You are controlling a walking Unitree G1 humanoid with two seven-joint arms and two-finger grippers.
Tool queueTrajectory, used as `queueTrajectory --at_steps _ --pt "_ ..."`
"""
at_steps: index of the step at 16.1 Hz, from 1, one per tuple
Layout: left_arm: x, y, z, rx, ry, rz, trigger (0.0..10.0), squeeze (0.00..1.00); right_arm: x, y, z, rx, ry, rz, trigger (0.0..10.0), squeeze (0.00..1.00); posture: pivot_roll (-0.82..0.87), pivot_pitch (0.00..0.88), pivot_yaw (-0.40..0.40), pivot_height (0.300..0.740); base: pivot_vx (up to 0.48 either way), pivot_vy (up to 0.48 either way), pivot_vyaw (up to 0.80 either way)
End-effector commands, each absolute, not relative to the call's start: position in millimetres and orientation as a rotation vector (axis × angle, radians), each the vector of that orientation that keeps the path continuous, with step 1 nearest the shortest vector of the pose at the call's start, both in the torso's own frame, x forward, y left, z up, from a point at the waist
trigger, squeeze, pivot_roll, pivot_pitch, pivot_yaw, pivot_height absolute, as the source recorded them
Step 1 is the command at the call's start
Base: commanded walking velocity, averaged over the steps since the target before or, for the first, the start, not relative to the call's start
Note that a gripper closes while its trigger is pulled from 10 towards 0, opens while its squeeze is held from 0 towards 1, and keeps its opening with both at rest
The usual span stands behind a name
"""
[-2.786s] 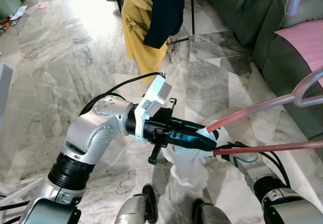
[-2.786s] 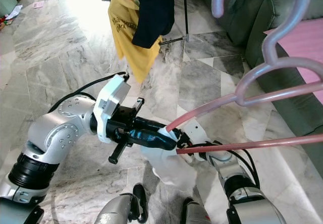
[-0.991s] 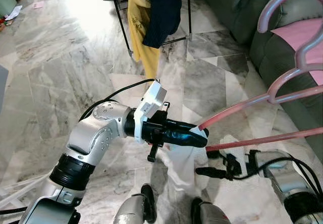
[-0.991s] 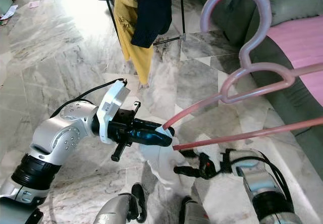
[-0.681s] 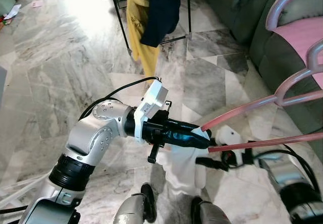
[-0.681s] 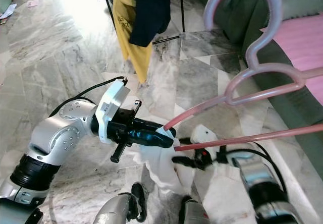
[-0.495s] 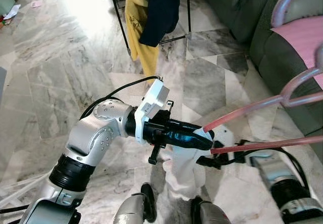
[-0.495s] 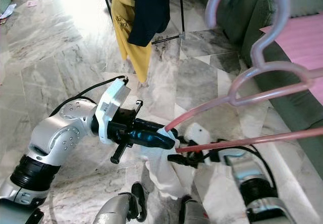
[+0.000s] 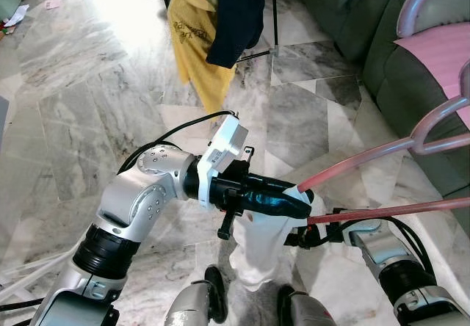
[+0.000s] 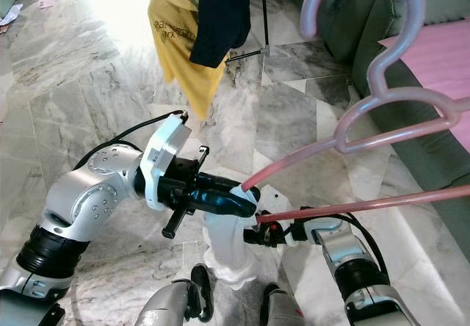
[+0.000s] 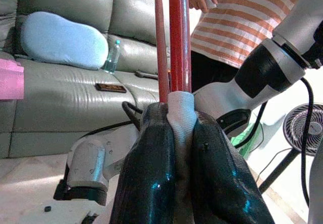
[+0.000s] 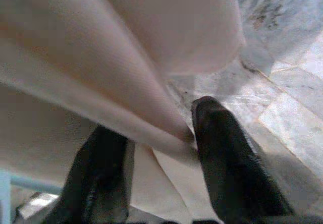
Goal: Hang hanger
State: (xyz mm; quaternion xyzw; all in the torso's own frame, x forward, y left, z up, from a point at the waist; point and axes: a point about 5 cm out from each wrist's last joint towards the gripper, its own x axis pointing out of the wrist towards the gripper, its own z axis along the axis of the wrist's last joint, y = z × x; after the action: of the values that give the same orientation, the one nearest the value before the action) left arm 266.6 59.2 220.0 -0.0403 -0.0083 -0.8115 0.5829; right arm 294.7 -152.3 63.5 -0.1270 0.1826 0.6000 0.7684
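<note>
Left eye view: our left gripper (image 9: 297, 203) pinches a pink plastic hanger (image 9: 382, 150) and white cloth garment (image 9: 261, 249), low centre. Right wrist view: our right gripper (image 12: 156, 156), fingers apart, straddles a fold of that garment.

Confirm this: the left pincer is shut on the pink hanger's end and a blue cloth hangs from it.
Not quite. The cloth is white, as the right eye view shows. The rest holds: the left pincer is shut on the end of the pink hanger.
</note>
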Motion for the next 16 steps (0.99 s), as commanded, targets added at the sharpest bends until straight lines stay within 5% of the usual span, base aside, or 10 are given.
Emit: queueTrajectory --at_steps 1,11,16 --pt "262 58 229 -0.079 -0.070 -1.922 10.0 0.00 288 -151 55 -0.257 0.437 1.330 0.0 0.00 -0.02 0.284 0.088 0.740 0.000 0.000 0.00" --pt "262 57 229 -0.083 -0.067 -1.931 10.0 0.00 293 -151 43 -0.246 0.402 1.136 0.0 0.00 -0.03 0.280 0.090 0.740 0.000 0.000 0.00" --pt "270 59 224 -0.098 -0.082 -1.862 10.0 0.00 309 -168 54 -0.253 0.288 0.876 0.0 0.00 -0.04 0.257 0.063 0.740 0.000 0.000 0.00"
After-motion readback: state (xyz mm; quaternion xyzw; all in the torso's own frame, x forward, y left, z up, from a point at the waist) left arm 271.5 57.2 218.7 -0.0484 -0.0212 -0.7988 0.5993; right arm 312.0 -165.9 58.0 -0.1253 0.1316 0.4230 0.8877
